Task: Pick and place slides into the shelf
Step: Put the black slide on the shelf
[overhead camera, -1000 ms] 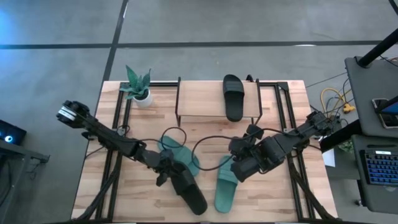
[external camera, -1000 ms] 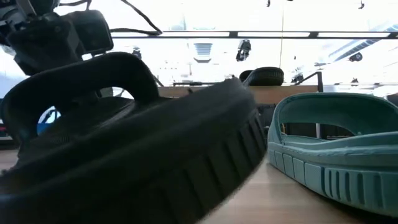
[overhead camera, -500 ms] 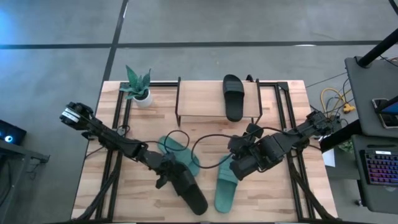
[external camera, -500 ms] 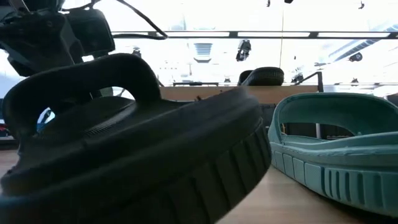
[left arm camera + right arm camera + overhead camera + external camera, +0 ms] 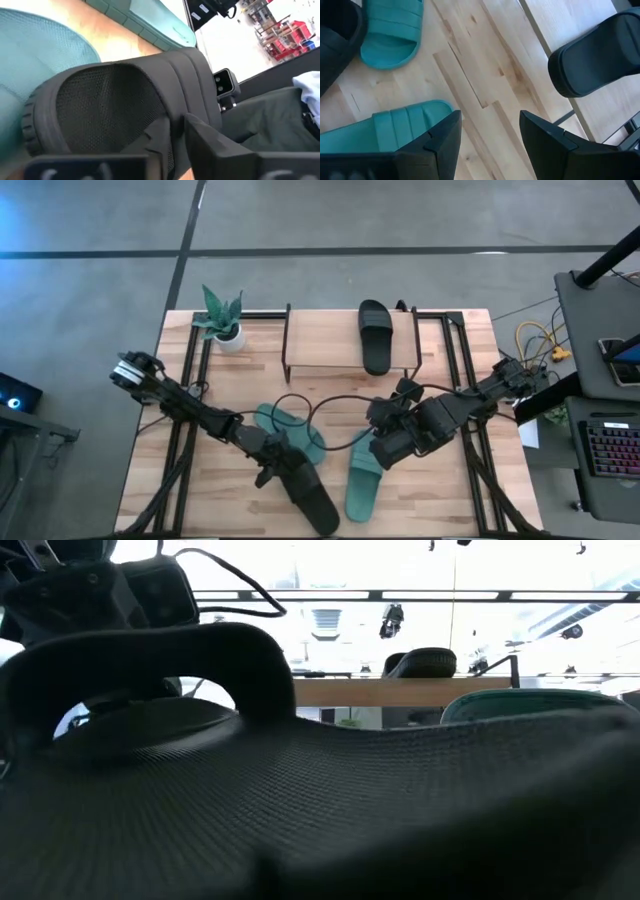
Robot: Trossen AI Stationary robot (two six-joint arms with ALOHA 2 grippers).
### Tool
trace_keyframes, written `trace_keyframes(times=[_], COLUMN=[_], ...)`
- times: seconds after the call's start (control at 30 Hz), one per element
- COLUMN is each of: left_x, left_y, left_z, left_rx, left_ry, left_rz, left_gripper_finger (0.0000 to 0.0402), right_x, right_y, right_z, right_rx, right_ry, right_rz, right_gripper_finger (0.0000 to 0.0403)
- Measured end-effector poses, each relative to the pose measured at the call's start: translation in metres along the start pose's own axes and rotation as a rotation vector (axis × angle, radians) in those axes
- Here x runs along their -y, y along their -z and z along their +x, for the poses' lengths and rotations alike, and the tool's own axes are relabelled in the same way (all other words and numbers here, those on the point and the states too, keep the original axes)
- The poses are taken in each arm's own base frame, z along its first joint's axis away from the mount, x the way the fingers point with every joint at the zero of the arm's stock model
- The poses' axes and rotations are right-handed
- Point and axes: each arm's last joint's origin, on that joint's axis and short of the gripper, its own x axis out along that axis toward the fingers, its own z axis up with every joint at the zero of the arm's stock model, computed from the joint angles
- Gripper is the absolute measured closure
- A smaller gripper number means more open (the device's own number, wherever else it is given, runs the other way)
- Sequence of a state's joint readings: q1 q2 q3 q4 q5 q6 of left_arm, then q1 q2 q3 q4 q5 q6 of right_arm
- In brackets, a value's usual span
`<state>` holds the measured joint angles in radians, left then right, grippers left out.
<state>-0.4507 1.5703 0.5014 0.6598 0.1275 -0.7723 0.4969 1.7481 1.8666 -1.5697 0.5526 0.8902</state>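
High view first, going from the left side across: a little potted plant stands at the upper left corner of the wooden table, out of the way. Below it, the left arm reaches down toward the lower middle of the frame, and the left gripper is clenched on the strap of a black slide. It holds the strap because that is the easy part to pinch. In the left wrist view the dark fingers sit on either side of that strap. In the low view the black slide fills about the lower half of the frame, with its strap at the upper left. Just behind the left gripper, a teal slide lies flat on the table, waiting for its turn. In the upper middle sits the shelf, with one black slide already on the right half of its top board. The left half is bare, so I think a slide could go there. To the right of the middle, a second teal slide lies on the table, and the right gripper hangs over its top end with its fingers spread apart, grasping nothing. I think it is lined up to take that one next.
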Motion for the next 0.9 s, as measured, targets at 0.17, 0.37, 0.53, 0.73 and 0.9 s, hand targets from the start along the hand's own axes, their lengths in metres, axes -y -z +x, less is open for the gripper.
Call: trace_keyframes(times=[0.17,0.37,0.53,0.73,0.9], left_x=[0.001,0.007,0.019,0.041,0.061], left_y=[-0.001,-0.005,-0.019,-0.054,-0.092], left_z=[0.0,-0.007,-0.028,-0.076,-0.124], left_rx=[0.006,0.013,0.064,0.304,0.54], left_ry=[0.015,0.034,0.035,0.012,-0.082], left_rz=[0.003,0.028,0.052,0.121,0.229], left_gripper_finger=[0.0395,0.04,0.0401,0.0401,0.0401], right_x=[-0.001,-0.001,0.0,0.006,0.02], right_y=[0.001,0.003,0.002,-0.001,-0.004], right_z=[0.003,0.004,0.003,-0.004,-0.015], right_rx=[-0.007,-0.012,0.004,0.078,0.215], right_ry=[0.008,0.015,0.018,0.048,0.104], right_rz=[-0.008,-0.016,-0.015,0.017,0.169], right_gripper_finger=[0.0211,0.0211,0.0211,0.0211,0.0211])
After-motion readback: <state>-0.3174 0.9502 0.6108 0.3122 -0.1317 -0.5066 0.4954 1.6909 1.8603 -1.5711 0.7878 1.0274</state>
